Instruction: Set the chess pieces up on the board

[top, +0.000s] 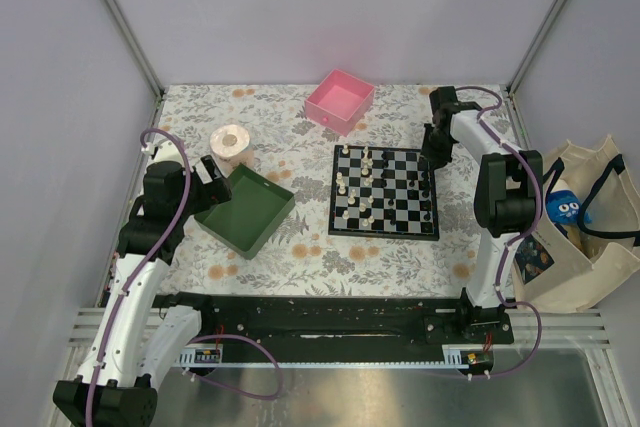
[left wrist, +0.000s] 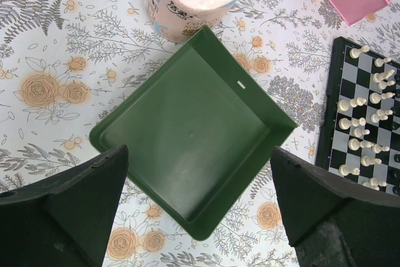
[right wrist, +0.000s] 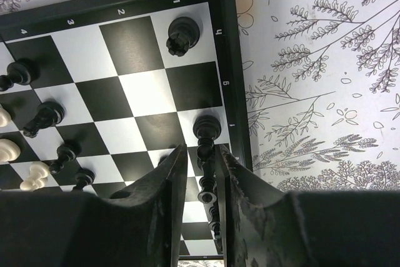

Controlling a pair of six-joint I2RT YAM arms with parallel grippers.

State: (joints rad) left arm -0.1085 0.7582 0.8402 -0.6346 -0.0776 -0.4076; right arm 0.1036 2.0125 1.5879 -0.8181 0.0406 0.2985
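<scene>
The board is a small square of glossy black and white squares inside a dark rim printed with pale numerals. It lies flat on the flower-printed tablecloth, right of the table's middle. The chess pieces are tiny turned figures standing upright on it. The cream-white ones cluster along the board's left files. The black ones are scattered over its right half, with a row along the right edge.

The right gripper hangs over the board's far right corner. Its dark fingers are narrowly parted astride a black piece in that edge row. Whether the pads touch the piece cannot be told.

Left of the board, a little apart from it, sits a smooth green tray with low walls and rounded corners. The left gripper hovers above the tray, spread wide.

Beyond the board's far left corner stands a pink box, and further left of the board a paper roll. Bare cloth runs along the board's near rim, and only a narrow strip lies to its right.
</scene>
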